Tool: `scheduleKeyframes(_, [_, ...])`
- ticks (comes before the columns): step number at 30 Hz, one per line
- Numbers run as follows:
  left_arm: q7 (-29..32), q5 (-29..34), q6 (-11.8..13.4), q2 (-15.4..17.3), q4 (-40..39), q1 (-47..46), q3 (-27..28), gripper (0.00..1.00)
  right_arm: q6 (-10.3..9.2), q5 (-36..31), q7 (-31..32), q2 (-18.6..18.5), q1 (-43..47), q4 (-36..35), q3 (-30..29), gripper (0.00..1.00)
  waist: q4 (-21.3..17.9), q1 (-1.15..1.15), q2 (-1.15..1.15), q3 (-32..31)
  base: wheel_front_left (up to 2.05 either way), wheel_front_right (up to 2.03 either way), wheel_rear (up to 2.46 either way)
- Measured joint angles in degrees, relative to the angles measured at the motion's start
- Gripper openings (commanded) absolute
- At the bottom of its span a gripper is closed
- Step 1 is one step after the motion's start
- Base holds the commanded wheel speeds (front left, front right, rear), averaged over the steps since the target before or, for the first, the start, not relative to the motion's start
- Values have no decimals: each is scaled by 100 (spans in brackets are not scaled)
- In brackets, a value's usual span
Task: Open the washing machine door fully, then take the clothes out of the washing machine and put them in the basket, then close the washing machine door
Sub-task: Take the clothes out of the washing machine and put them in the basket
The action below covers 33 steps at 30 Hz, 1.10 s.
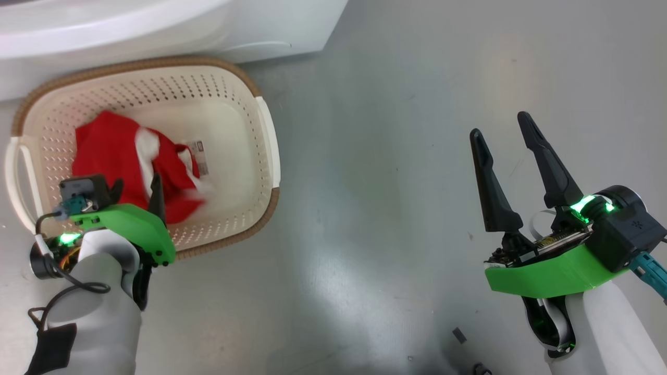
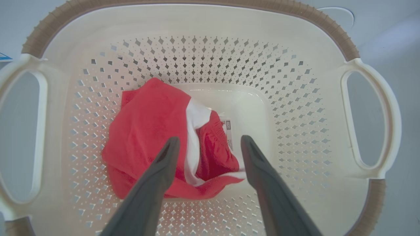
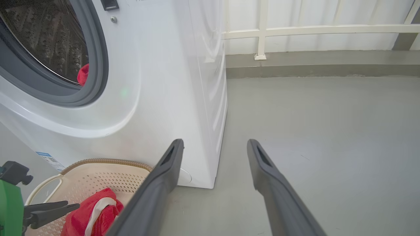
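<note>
Red clothes (image 1: 112, 151) lie inside the basket (image 1: 234, 104). The left gripper (image 2: 208, 141) hangs over the basket, fingers spread, empty. The right gripper (image 1: 499, 125), likewise spread and empty, hovers well right of the basket.

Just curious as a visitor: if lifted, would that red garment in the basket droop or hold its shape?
Probably droop: the red garment lies crumpled in folds inside the basket. Likely light too; the fabric looks thin and smooth.
</note>
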Motion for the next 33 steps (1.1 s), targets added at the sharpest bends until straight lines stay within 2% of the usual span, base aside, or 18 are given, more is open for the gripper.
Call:
scheduleKeyframes(11, [-1,-119,-12,-140,-669,436,52,100,0,60,0,0,9,115,-9,100,77,0,0,-453,0,0,0])
scheduleKeyframes(18, [-2,-230,-55,-300,-1724,1028,-140,100,0,60,0,0,124,253,-26,100,184,0,0,-941,0,0,0])
scheduleKeyframes(23, [-3,-622,-56,-334,-2776,1631,-283,100,0,60,0,-1,282,388,-22,100,277,0,0,-1340,0,0,0])
scheduleKeyframes(26, [-7,-588,-56,-352,-3566,2232,-325,100,0,60,0,-1,391,505,-24,100,362,0,0,-1727,0,0,0])
scheduleKeyframes(33, [-7,-634,-54,-356,-4123,2845,-359,100,0,-12,0,0,624,669,-49,100,446,0,0,-2259,0,0,0])
